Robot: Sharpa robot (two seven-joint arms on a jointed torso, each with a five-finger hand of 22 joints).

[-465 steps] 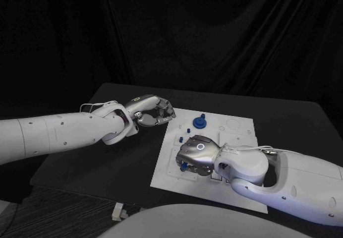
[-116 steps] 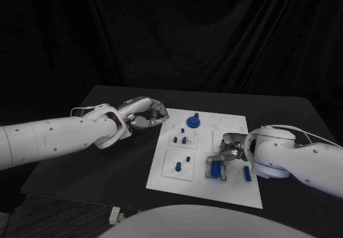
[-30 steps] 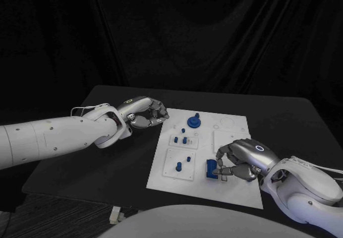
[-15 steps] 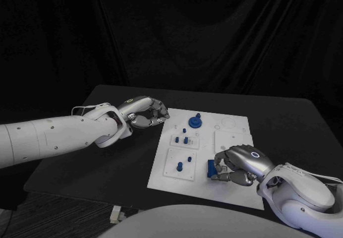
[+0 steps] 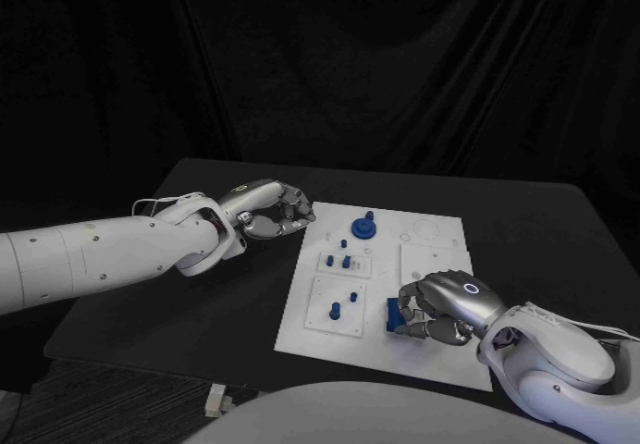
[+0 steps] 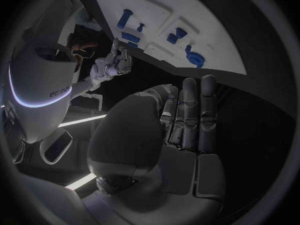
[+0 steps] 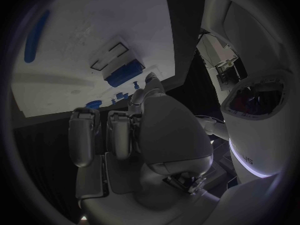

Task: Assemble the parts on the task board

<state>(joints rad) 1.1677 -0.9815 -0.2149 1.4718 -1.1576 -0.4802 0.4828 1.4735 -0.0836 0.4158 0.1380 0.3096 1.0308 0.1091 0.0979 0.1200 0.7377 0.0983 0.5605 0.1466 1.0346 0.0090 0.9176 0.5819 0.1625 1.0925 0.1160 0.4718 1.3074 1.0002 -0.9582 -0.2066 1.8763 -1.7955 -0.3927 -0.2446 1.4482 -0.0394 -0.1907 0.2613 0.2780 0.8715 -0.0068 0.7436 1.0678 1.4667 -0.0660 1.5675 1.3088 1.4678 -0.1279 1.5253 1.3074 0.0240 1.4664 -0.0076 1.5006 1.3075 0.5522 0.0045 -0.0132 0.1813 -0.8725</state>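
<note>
The white task board [image 5: 434,245] lies mid-table and carries blue parts: a round knob [image 5: 364,225] at its far edge, small pegs [image 5: 344,262] on its left half and a blue block [image 5: 396,314] near the front. My right hand [image 5: 447,305] hovers over the board's near right area, just right of that block, its fingers curled in with nothing between them. In the right wrist view the block [image 7: 122,74] sits just past the thumb tip, with a long blue piece [image 7: 35,35] farther along the board [image 7: 94,25]. My left hand [image 5: 274,215] is part open and empty beside the board's far left corner.
Black tabletop [image 5: 200,296] spreads left of the board, with a narrower strip to the right. The left wrist view shows the board [image 6: 187,15] with its blue parts [image 6: 177,34] and, farther off, my right hand [image 6: 115,65].
My right hand has moved right across the board to beside the blue block, its fingers about as curled as before. The left hand has stayed put.
</note>
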